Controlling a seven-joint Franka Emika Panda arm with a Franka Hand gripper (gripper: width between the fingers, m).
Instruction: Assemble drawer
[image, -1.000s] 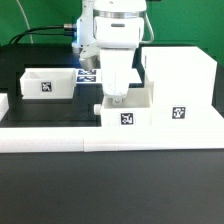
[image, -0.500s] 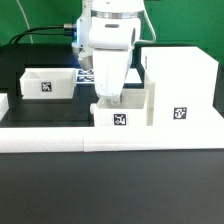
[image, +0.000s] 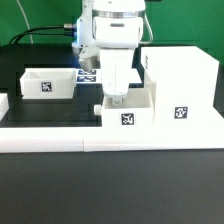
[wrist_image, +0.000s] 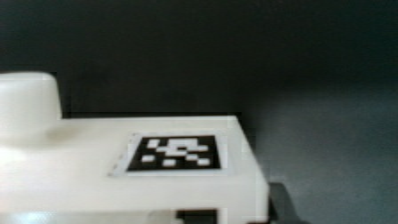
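Claw (image: 116, 99) low on tray (image: 128, 115), near knob (wrist_image: 27, 100). Pinched on the wall, not spread. Sat just beside shell (image: 181, 85), behind rail (image: 60, 138), well apart from other tray (image: 48, 83). Might have bumped shell's edge and jammed if pushed in crooked, or tipped and dropped if held too loosely.

white tray (image: 141, 117), black-and-white tag (wrist_image: 176, 154), black table (image: 40, 110)
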